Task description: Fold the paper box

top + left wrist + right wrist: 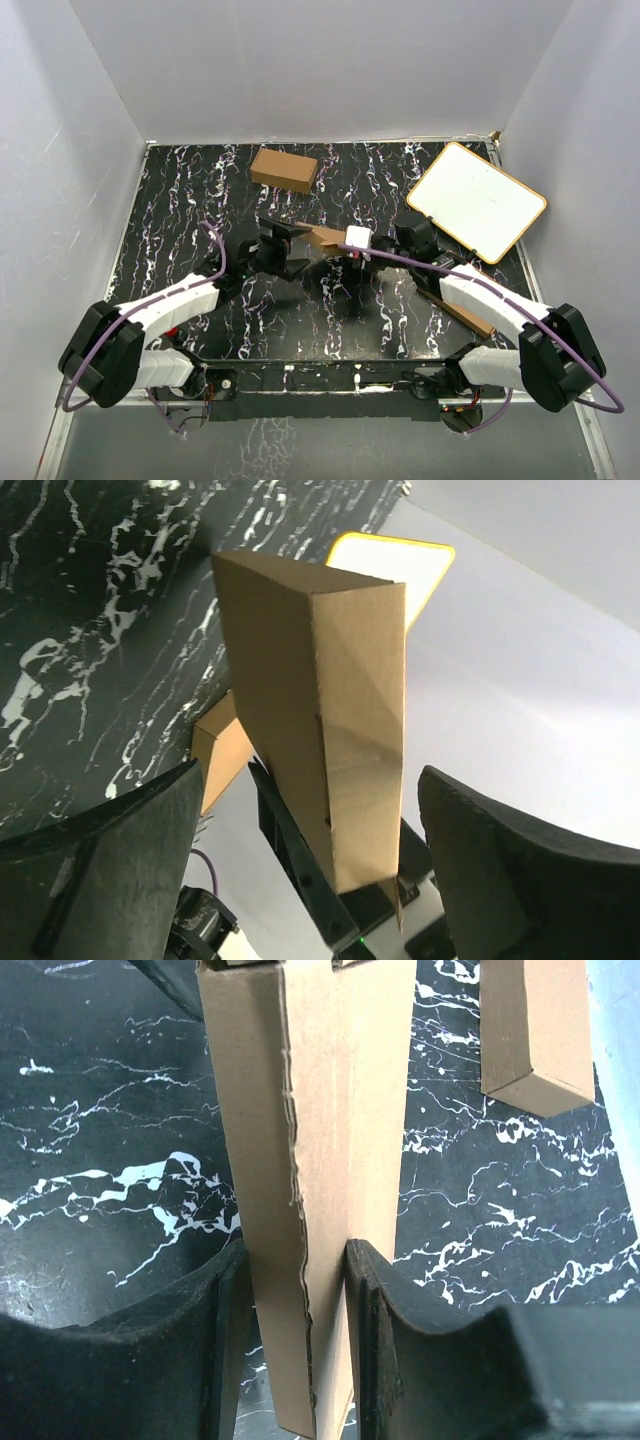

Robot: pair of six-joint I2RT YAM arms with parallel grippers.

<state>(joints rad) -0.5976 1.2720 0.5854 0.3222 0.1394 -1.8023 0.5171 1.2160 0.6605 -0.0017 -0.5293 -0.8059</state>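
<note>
1. We see a black, white-veined table (180, 200) enclosed by plain white walls (300, 60).
2. The right arm hides most of a flat brown carton (468, 318) at lower right.
3. The corrugated paper box (322, 238) sits mid-frame between both arms. The right gripper (298, 1290) clamps its ragged edge, and the left gripper (310, 780) stands spread around it.

The paper box (330, 1160) is plain brown, the table (180, 200) black with white veins.
</note>
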